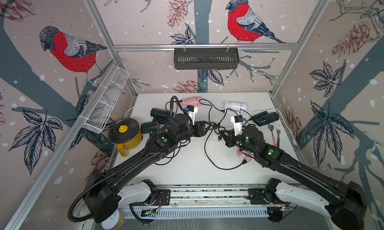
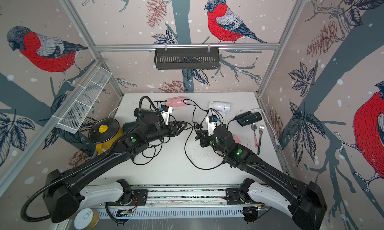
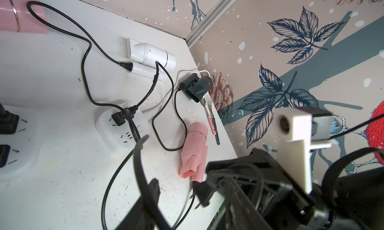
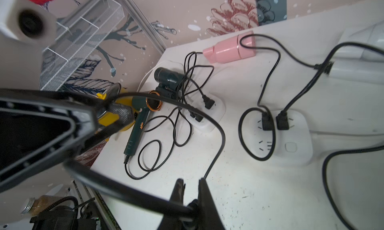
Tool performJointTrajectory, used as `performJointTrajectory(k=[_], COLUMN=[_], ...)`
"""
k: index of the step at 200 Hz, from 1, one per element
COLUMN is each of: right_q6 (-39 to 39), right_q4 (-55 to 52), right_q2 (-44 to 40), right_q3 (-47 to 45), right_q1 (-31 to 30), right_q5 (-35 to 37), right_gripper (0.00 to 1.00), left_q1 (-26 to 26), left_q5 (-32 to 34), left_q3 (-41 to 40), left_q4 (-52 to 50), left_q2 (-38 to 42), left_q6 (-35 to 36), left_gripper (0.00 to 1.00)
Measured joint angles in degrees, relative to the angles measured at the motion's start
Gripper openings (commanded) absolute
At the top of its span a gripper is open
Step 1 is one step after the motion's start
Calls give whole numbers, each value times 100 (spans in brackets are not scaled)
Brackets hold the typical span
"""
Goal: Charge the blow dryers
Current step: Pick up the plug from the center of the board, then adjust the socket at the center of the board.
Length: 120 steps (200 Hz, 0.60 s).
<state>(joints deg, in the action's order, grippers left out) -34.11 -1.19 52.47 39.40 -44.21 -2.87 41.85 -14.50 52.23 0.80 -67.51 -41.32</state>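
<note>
Six blow dryers (image 2: 220, 106) lie on the white surface (image 1: 187, 172), each located here by the yellow pot (image 1: 135, 142) with its black lid (image 1: 116, 135).

- **Just beside the pot:** the dark green dryer (image 1: 148, 127), with its copper nozzle at the end farther from the pot.
- **Just beyond that one:** a black dryer (image 1: 160, 113).
- **Farther from the pot, along the back edge:** a pink dryer (image 1: 190, 101), then the white dryer (image 1: 235, 105).
- **Farthest from the pot:** the second black dryer (image 1: 267, 117), near a spoon (image 1: 271, 127) and a fork (image 1: 278, 129).
- **Well apart from the pot, partly hidden beneath the right arm:** the second pink dryer (image 3: 195, 148).

Two white square power strips also rest on the surface. The nearer strip (image 4: 218, 109), close to the pot-side dryers, carries several black plugs. The farther strip (image 4: 295, 148) carries two plugs side by side.

Both tools meet above the middle of the surface, well apart from the pot. The right tool (image 1: 220, 135) has its fingers pressed nearly together, pinching a black plug (image 3: 204, 194) whose prongs are exposed. A black cord (image 4: 223, 135) arcs from this tool across to the left tool (image 1: 209, 127). The left tool's fingers are spread about half open.
</note>
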Motion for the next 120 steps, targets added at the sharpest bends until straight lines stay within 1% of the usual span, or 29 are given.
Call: performJointTrajectory(k=[37,77,101,120], right_q6=[459,739,872,916], right_q4=[-507,-669,-660,-623], right_q2=[-291,-168,-55,79], right_q3=[354,258,195,192], right_q1=[212,254,262,262], right_q5=[-315,-409,-481,-660], right_gripper=[8,7,7,7], left_q1=[0,0,0,-4], left_q5=[-42,-44,131,323], left_q3=[-197,-212,-205,-348], left_q4=[72,68,-120,-66], left_q2=[-160,-240,-28,260], left_q6=[87,57,-9,-28], left_gripper=[54,54,55,56])
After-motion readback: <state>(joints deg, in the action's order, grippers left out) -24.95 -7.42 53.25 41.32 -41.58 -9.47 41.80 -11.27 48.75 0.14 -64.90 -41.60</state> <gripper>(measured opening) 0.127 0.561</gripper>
